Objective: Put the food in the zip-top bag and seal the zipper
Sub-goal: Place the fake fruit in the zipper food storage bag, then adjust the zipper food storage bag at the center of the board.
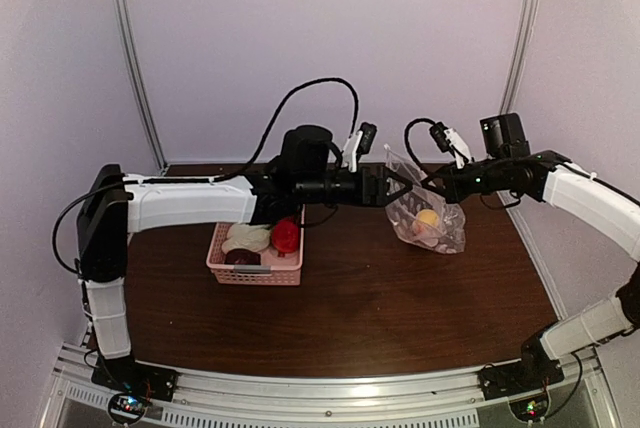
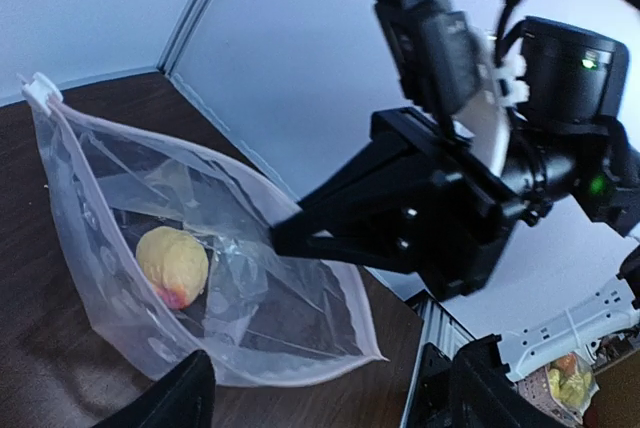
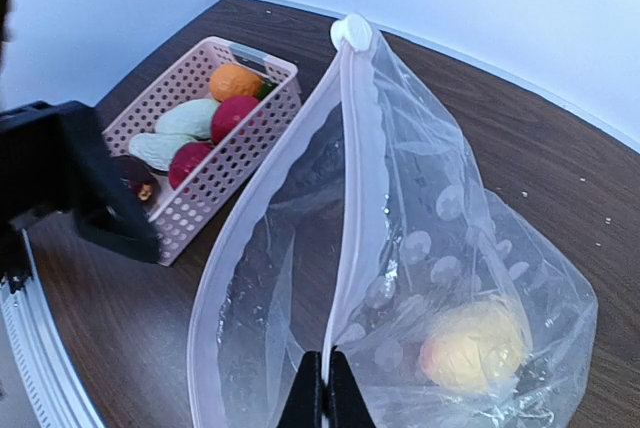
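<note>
The zip-top bag (image 1: 428,216) stands open on the table with the yellow food piece (image 1: 428,218) inside. My right gripper (image 1: 425,185) is shut on one lip of the bag's mouth and holds it up; its fingertips pinch the zipper strip (image 3: 345,248) in the right wrist view. The white slider (image 3: 351,31) sits at the strip's far end. My left gripper (image 1: 392,188) is open and empty just left of the bag's mouth (image 2: 200,278). The orange (image 3: 235,80), whitish-green (image 3: 185,118) and two red pieces (image 3: 235,113) lie in the pink basket.
The pink basket (image 1: 222,260) stands left of the bag, under my left arm, and also holds a dark purple piece (image 3: 135,176). White walls close the back and sides. A metal rail (image 1: 300,398) runs along the table's near edge.
</note>
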`<state>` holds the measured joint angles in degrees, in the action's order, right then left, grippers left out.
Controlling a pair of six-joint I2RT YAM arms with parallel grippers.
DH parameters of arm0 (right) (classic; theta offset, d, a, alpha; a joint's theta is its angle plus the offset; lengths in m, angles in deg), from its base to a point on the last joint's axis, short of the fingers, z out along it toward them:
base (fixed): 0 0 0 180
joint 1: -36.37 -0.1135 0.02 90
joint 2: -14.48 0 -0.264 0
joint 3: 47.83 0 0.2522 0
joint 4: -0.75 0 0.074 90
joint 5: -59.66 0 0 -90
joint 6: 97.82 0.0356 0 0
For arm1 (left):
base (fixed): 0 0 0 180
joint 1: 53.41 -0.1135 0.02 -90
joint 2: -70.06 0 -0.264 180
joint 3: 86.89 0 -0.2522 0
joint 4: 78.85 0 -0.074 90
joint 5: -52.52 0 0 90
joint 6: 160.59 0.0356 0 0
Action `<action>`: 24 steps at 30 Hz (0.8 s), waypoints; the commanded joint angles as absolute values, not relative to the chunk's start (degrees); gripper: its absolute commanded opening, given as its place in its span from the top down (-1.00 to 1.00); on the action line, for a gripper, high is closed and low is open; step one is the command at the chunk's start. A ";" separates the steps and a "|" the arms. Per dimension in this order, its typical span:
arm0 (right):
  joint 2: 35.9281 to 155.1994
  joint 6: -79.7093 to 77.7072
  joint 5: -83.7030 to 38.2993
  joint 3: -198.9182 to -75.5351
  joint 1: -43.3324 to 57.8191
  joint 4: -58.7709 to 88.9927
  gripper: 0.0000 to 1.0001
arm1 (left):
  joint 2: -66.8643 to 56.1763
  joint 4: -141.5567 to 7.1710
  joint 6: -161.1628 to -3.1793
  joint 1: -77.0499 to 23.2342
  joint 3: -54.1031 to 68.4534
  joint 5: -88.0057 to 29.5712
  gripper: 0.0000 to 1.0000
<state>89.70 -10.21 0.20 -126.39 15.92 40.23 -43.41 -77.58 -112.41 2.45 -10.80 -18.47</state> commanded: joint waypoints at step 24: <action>94.01 -22.28 -2.60 -121.97 10.97 38.80 1.00 | -12.42 -44.58 -97.41 0.46 13.80 -53.67 -0.91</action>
